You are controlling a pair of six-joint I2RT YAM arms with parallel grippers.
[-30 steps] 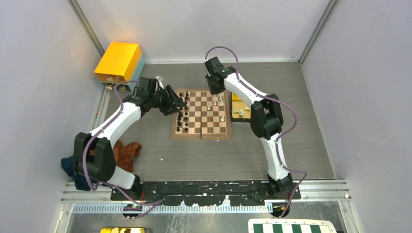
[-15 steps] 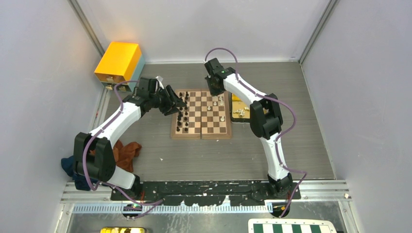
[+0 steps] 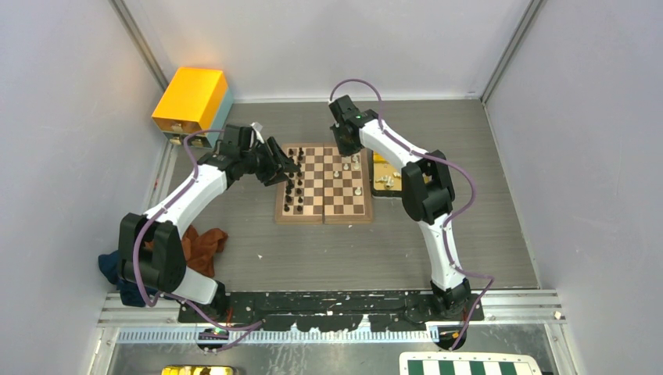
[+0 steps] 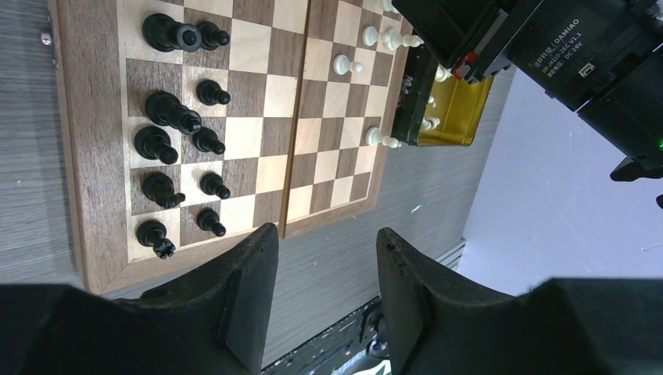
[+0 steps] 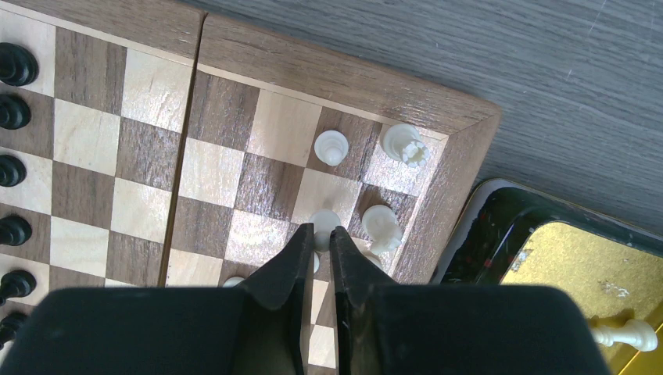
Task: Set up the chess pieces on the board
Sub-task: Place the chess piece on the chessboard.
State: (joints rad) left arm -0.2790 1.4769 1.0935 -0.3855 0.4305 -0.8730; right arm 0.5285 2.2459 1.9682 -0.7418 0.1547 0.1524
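Observation:
The wooden board [image 3: 324, 219] lies mid-table. Several black pieces [image 3: 293, 187] stand in two columns on its left side, also in the left wrist view [image 4: 168, 144]. A few white pieces [image 3: 349, 166] stand on its far right part. My right gripper [image 5: 321, 237] is over that corner, shut on a white pawn [image 5: 324, 219] that stands on the board. A white pawn [image 5: 331, 146], rook [image 5: 405, 144] and knight [image 5: 381, 223] stand near it. My left gripper [image 4: 327, 234] is open and empty, above the board's left edge [image 3: 285, 166].
A gold tray [image 3: 383, 176] with loose white pieces [image 5: 625, 334] sits against the board's right edge. A yellow box [image 3: 191, 98] stands at the far left. A brown and blue cloth [image 3: 205, 242] lies by the left arm. A green-and-white board [image 3: 469, 365] lies near the front.

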